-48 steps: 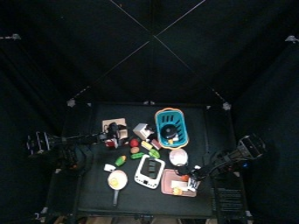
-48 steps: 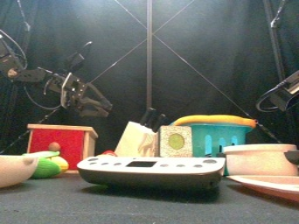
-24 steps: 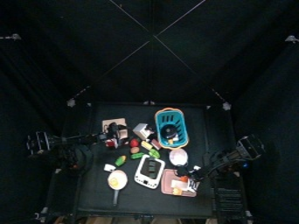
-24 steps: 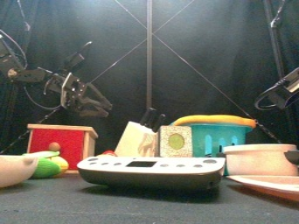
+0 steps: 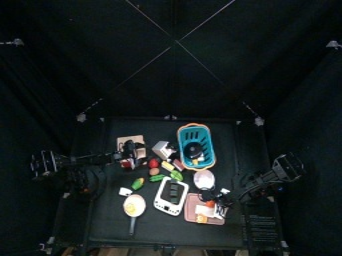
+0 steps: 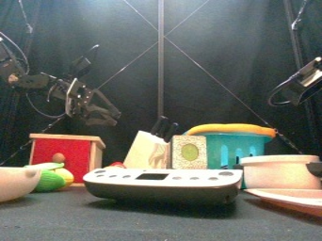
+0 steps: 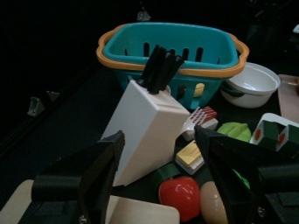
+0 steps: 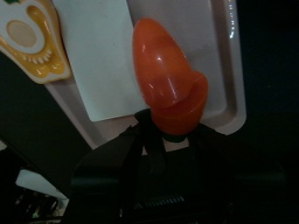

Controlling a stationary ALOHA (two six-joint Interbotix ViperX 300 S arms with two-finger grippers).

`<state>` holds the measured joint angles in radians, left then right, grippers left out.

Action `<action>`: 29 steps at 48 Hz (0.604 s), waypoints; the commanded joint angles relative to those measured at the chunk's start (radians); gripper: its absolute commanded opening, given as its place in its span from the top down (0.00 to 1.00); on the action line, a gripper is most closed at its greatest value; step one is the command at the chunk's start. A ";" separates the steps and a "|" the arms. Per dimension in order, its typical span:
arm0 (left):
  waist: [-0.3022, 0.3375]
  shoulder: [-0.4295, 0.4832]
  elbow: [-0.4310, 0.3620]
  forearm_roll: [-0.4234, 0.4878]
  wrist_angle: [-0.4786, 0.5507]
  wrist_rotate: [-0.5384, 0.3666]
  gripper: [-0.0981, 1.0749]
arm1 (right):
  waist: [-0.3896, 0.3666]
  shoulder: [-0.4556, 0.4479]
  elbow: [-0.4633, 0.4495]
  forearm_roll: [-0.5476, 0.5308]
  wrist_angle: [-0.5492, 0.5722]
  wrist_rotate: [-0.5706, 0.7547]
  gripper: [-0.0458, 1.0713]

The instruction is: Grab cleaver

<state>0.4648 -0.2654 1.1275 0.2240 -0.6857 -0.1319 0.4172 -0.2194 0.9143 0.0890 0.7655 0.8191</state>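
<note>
In the right wrist view a flat white rectangular blade, which I take for the cleaver, lies on a pink tray; its handle does not show. An orange-red rounded piece lies beside it. My right gripper is at that orange piece with its jaws partly open and the piece's end between them. In the top view it is over the tray at the table's front right. My left gripper is open and empty, facing a white knife block with black handles.
A teal basket stands behind the knife block. A white bowl, a white scale, a red box and small toy foods crowd the table. A yellow-rimmed piece lies on the edge of the tray.
The right arm is still over the pink tray; in the front view its upper part has risen slightly. The left arm has not moved.
</note>
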 commanded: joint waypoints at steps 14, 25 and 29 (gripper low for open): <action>0.003 -0.003 -0.008 -0.002 -0.005 0.000 0.08 | -0.040 -0.020 -0.003 0.012 0.021 0.003 0.19; 0.003 -0.003 -0.008 -0.002 -0.003 0.000 0.09 | -0.037 -0.026 -0.009 0.032 0.049 0.005 0.14; 0.003 -0.003 -0.008 -0.002 -0.003 0.000 0.09 | -0.032 -0.026 -0.006 0.041 0.043 0.003 0.14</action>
<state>0.4648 -0.2654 1.1290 0.2240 -0.6842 -0.1335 0.3820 -0.2194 0.9204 0.1227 0.8115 0.8222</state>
